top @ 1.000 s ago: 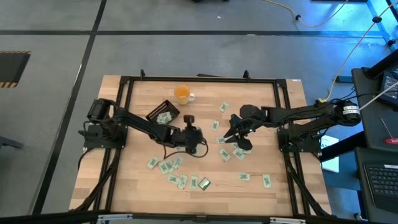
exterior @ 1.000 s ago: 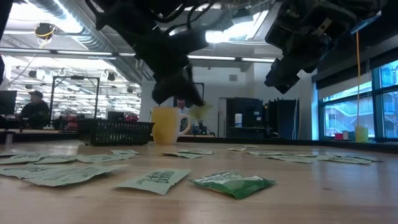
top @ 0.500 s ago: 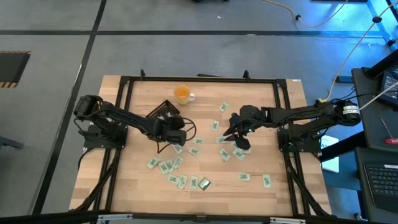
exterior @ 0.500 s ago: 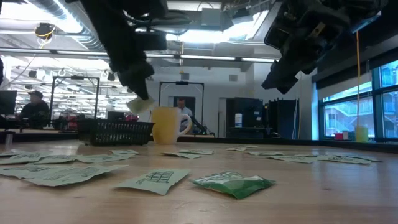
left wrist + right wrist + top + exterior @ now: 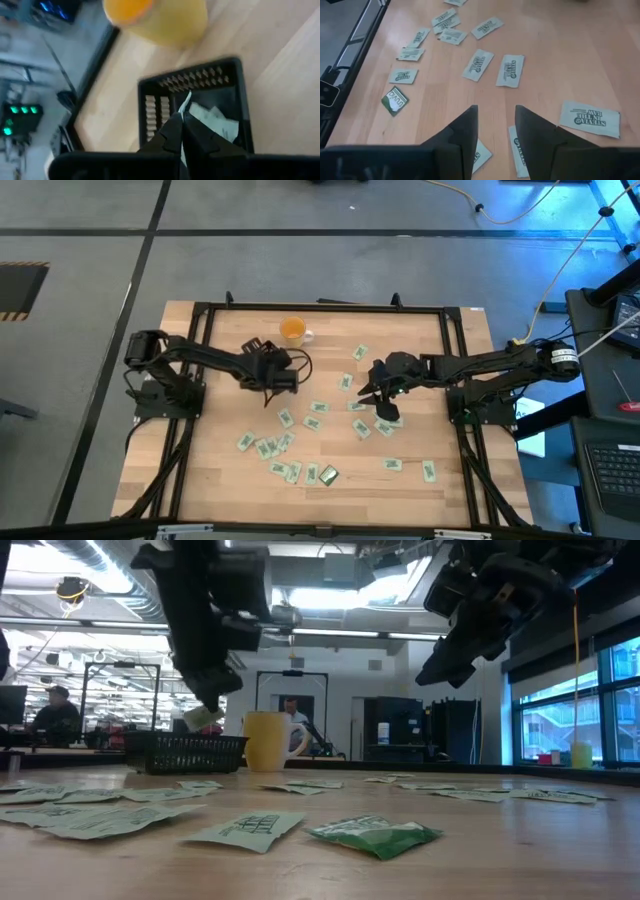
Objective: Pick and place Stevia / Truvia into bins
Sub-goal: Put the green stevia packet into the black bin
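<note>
Many pale green and white Stevia / Truvia sachets (image 5: 276, 448) lie flat across the wooden table, several of them near its front (image 5: 250, 828). The black tray (image 5: 235, 95) stands at the far left beside an orange cup (image 5: 292, 330) and has sachets (image 5: 216, 120) lying on its floor. My left gripper (image 5: 181, 125) hangs over the tray, shut on one sachet (image 5: 202, 717). My right gripper (image 5: 494, 125) hovers open above loose sachets (image 5: 510, 70) right of the table's middle, touching nothing. My left gripper pinches one sachet between its two fingertips, at the sachet's upper end. The fingers slant down from the table's left. The sachet sticks out past the tips, seen edge-on, lifted clear above the tray.
A dark green packet (image 5: 327, 475) lies near the front edge among the sachets. A black frame (image 5: 320, 307) runs around the table. In the room behind, a person sits at far left (image 5: 52, 715) and another stands beyond the cup (image 5: 290, 712).
My left gripper has carried its sachet from the table's middle toward the far left until it stands over the tray. Its wrist has rolled and tipped downward on the way. It has stayed shut on the sachet.
</note>
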You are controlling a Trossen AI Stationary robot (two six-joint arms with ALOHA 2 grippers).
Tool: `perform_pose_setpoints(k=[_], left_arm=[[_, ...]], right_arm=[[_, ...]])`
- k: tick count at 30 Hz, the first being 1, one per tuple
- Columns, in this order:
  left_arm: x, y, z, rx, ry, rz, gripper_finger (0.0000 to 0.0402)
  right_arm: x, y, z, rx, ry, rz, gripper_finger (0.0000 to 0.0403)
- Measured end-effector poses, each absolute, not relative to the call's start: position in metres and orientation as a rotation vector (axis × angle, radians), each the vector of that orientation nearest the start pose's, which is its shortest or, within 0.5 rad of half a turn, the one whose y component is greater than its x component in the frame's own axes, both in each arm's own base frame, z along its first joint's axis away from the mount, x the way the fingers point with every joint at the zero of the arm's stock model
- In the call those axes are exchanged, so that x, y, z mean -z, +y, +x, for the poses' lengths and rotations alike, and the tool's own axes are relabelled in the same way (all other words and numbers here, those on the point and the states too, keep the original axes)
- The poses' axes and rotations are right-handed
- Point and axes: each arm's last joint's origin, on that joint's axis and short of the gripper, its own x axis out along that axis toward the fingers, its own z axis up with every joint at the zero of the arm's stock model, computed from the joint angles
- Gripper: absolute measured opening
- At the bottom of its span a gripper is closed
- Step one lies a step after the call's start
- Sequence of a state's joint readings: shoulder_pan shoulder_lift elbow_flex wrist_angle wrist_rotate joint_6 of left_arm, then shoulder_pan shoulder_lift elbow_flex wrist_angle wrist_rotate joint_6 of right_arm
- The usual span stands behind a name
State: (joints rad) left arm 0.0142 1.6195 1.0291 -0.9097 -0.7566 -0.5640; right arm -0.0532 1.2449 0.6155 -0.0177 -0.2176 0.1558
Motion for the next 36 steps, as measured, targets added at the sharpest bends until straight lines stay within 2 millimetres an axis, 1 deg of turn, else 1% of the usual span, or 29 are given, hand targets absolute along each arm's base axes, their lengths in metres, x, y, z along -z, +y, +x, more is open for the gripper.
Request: perform_pose_setpoints(k=[2, 5, 8, 11, 16, 21, 26, 29, 32, 36], left_arm=[[-0.19, 0.029, 0.275, -0.97, 1.204, 0.069, 0.0005], [-0.179, 0.035, 0.272, -0.956, 1.25, 0.042, 0.0005], [-0.171, 0.038, 0.267, -0.96, 1.256, 0.04, 0.0003], [-0.166, 0.039, 0.264, -0.962, 1.272, 0.047, 0.0007], [-0.167, 0.037, 0.265, -0.938, 1.272, 0.065, 0.004], [-0.174, 0.03, 0.272, -0.859, 1.275, 0.066, 0.0069], [-0.197, 0.017, 0.283, -0.786, 1.253, 0.112, 0.0077], [-0.211, 0.005, 0.285, -0.701, 1.265, 0.151, 0.0075], [-0.22, -0.011, 0.283, -0.564, 1.286, 0.137, 0.0071], [-0.227, -0.038, 0.277, -0.322, 1.311, 0.092, 0.0067]], right_arm=[[-0.2, -0.007, 0.245, -0.108, 0.654, 0.238, 0.0133], [-0.2, -0.007, 0.246, -0.108, 0.652, 0.238, 0.0133], [-0.201, -0.007, 0.246, -0.1, 0.648, 0.261, 0.0133], [-0.201, -0.007, 0.246, -0.099, 0.648, 0.262, 0.0133], [-0.195, -0.007, 0.248, -0.076, 0.672, 0.293, 0.0133], [-0.181, -0.008, 0.255, -0.015, 0.715, 0.296, 0.0133], [-0.16, -0.009, 0.264, 0.039, 0.782, 0.369, 0.0133], [-0.148, -0.008, 0.267, 0.062, 0.82, 0.42, 0.0133], [-0.141, -0.005, 0.273, 0.06, 0.814, 0.435, 0.0133], [-0.14, -0.001, 0.28, 0.027, 0.757, 0.415, 0.0133]])
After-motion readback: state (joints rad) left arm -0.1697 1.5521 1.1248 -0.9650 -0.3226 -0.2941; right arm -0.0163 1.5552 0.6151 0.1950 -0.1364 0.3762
